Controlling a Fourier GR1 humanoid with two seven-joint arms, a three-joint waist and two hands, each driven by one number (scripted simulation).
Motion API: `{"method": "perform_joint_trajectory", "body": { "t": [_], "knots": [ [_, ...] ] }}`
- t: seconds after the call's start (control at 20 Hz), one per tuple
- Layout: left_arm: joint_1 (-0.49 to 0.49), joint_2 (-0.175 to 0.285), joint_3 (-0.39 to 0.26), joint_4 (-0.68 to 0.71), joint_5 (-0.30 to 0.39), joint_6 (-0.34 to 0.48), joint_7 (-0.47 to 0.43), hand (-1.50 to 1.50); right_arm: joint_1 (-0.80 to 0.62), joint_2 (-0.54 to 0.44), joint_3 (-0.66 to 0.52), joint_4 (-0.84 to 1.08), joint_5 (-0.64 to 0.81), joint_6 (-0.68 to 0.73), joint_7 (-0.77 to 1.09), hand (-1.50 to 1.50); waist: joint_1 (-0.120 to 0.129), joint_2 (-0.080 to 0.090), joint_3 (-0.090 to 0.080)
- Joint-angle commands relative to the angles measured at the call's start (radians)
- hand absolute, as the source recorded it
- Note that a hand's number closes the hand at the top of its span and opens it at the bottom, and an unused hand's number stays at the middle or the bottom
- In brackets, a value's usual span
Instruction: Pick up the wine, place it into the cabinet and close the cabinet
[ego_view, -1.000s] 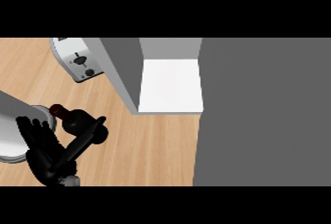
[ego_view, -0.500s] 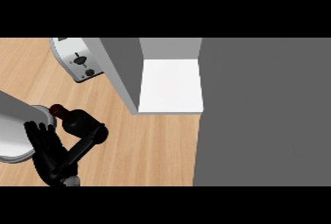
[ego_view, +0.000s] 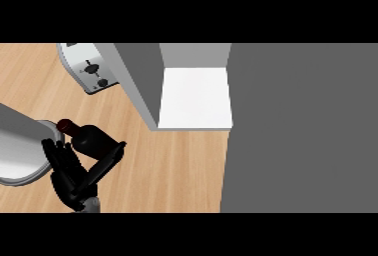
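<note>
Black left robot hand (ego_view: 74, 172) is open beside the dark wine bottle (ego_view: 90, 140) near the open cabinet (ego_view: 196, 97).

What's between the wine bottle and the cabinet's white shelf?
In the head view, bare counter and the cabinet's left side wall lie between wine bottle and white shelf.

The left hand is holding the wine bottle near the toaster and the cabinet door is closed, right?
No, the head view shows the cabinet door open, white shelf exposed. The left hand does not yet hold the wine bottle near the toaster.
</note>
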Motion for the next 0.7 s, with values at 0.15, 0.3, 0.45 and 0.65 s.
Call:
{"method": "perform_joint_trajectory", "body": {
  "t": [0.15,0.3,0.45,0.65],
  "knots": [
    [-0.076,0.014,0.092,0.184,0.058,-0.110,-0.081,-1.50,0.044,-0.010,-0.048,-0.105,-0.094,0.033,0.004,-1.50,-0.001,0.001,0.000],
    [-0.063,-0.001,0.055,0.158,0.071,-0.078,-0.082,-1.50,0.086,-0.017,-0.092,-0.164,-0.161,0.040,0.029,-1.50,-0.004,0.000,0.001],
    [-0.137,-0.001,0.105,0.298,0.091,-0.151,-0.136,-1.50,0.048,0.021,0.024,-0.130,-0.035,0.019,0.017,-1.50,-0.003,0.001,0.000],
    [-0.047,0.010,0.086,0.237,0.116,-0.188,-0.161,-1.50,0.025,0.011,-0.020,-0.158,-0.081,0.007,0.061,-1.50,0.001,-0.001,0.000]
  ]
}}
